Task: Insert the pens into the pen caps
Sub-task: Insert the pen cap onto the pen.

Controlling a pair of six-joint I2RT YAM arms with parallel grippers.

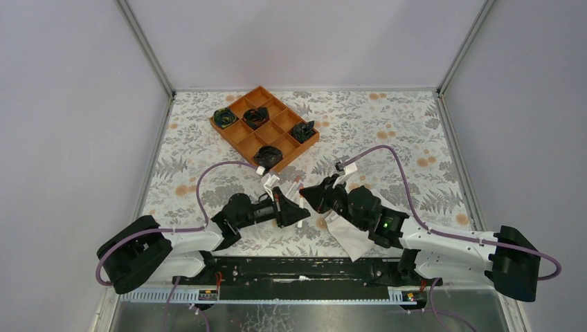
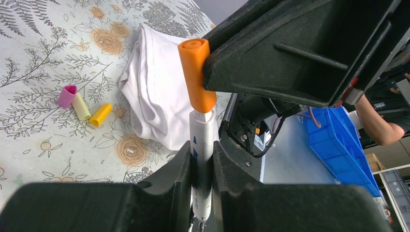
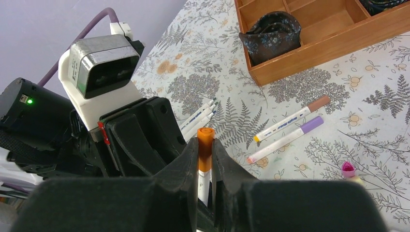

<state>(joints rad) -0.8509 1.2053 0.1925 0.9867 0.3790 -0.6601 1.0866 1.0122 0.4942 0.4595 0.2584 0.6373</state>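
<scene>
At the bottom centre of the left wrist view, the left gripper [image 2: 201, 162] clamps an upright white pen [image 2: 203, 130]. The orange cap [image 2: 196, 72] meets its top end, pinched by the right gripper [image 3: 205, 153]. Beyond, centre left, three loose caps [image 2: 81, 106] lie beside a white cloth [image 2: 154, 92].
</scene>
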